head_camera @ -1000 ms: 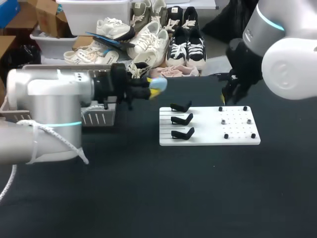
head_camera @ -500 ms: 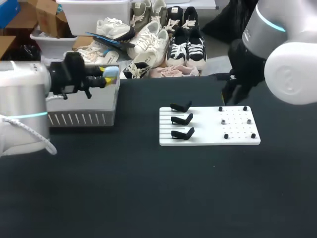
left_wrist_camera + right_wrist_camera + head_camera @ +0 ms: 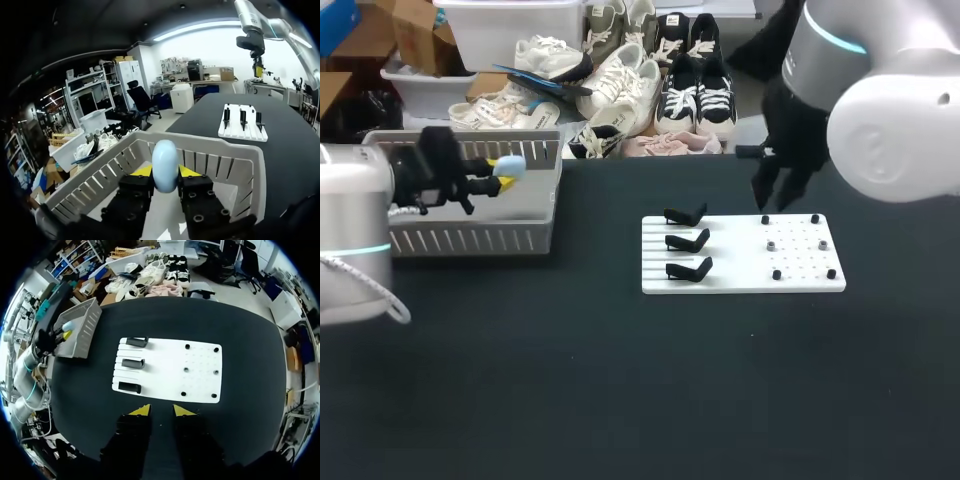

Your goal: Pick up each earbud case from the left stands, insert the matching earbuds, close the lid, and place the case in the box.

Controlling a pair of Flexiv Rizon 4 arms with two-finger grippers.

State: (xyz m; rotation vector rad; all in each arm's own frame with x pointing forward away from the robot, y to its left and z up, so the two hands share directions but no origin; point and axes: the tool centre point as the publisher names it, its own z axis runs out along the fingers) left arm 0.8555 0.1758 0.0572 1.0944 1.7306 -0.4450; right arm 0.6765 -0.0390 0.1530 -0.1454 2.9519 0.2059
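Black cloth covers the table (image 3: 620,400) on our near side. Beyond it a white board (image 3: 740,280) lies flat on the cloth, at the middle right. On the board's left half three black stands sit in a row running away from us: the near stand (image 3: 688,268), the middle stand (image 3: 688,240) and the far stand (image 3: 686,214), each apart from the next. On its right half small black pegs (image 3: 777,274) stand around a grid of holes, with two grey pegs (image 3: 772,243) between them.

Left of the board and well apart from it sits the grey slatted box (image 3: 480,240), near the table's far left edge. Our left arm comes in from the left. Our left end effector (image 3: 165,172) hangs over the box's open top, its two yellow-tipped fingers (image 3: 142,171) pressed from both sides on the pale blue case (image 3: 165,159). The case juts out past the fingertips as one smooth oval, with the box's walls around it. We cannot tell how high it is above the box's floor. Any marking on it is too small for us to tell.

Farthest off, our right arm comes in from the right. Our right end effector (image 3: 161,411) hovers above the table by the board's far right edge, near the far pegs. Its fingers stand a little apart and hold nothing.
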